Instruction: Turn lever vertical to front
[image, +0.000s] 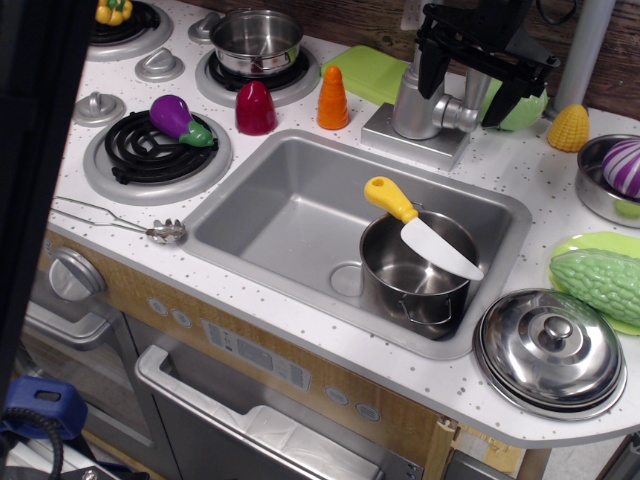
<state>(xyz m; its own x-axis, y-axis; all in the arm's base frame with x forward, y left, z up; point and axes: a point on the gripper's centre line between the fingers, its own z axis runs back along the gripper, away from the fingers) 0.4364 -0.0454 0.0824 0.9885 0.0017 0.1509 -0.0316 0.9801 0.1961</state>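
Observation:
The cylindrical silver faucet body (415, 100) stands on its square base behind the sink (290, 215). A short round stub (462, 113) sticks out of its right side. The lever's flat arm is hidden behind my black gripper (465, 100). The gripper hangs over the faucet from the back. One finger (430, 65) is in front of the faucet's top and the other finger (508, 98) is to the right of the stub. The jaws stand apart on either side of the stub, and I see no contact with it.
A steel pot (415, 275) in the sink holds a yellow-handled knife (425, 225). A steel lid (550, 350) and green gourd (600, 280) lie right. Corn (568, 128) and a bowl (612, 175) are back right. An orange cone (333, 98), red piece (255, 108) and eggplant (178, 118) stand left.

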